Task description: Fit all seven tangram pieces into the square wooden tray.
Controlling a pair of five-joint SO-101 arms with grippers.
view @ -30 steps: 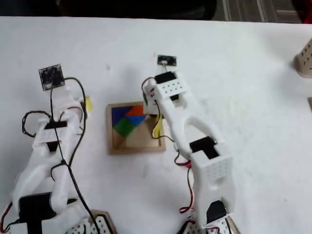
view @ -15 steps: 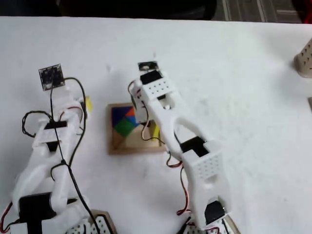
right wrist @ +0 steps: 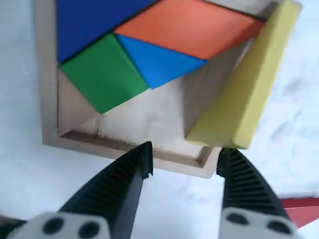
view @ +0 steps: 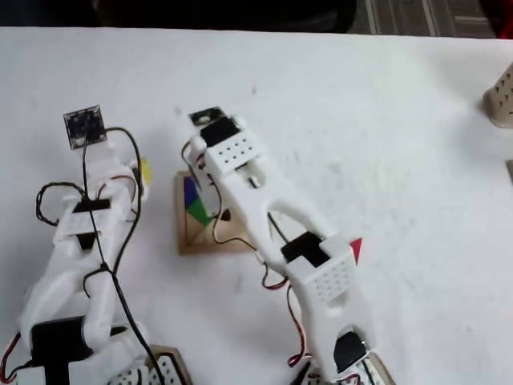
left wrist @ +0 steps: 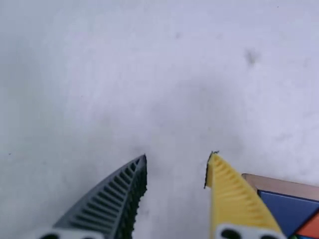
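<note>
1. tray (view: 186, 242) sits left of centre in the high view, flat on the white table (view: 401, 120); right arm (view: 264, 208) stretches across it and hides most of it
2. right claw (right wrist: 184, 152) is wide open, holds nothing, tips above the tray's rim
3. flat in the tray, edges touching: dark blue triangle (right wrist: 94, 20), orange piece (right wrist: 189, 27), light blue triangle (right wrist: 154, 62), green square (right wrist: 102, 74)
4. yellow piece (right wrist: 249, 89) is tilted against the tray's side, not lying flat
5. red piece (view: 355, 247) is on the table outside the tray, right of centre in the high view, partly under the right arm
6. left claw (left wrist: 175, 162) is wide open and empty, above bare table just beside a tray corner; in the high view it is left of the tray
</note>
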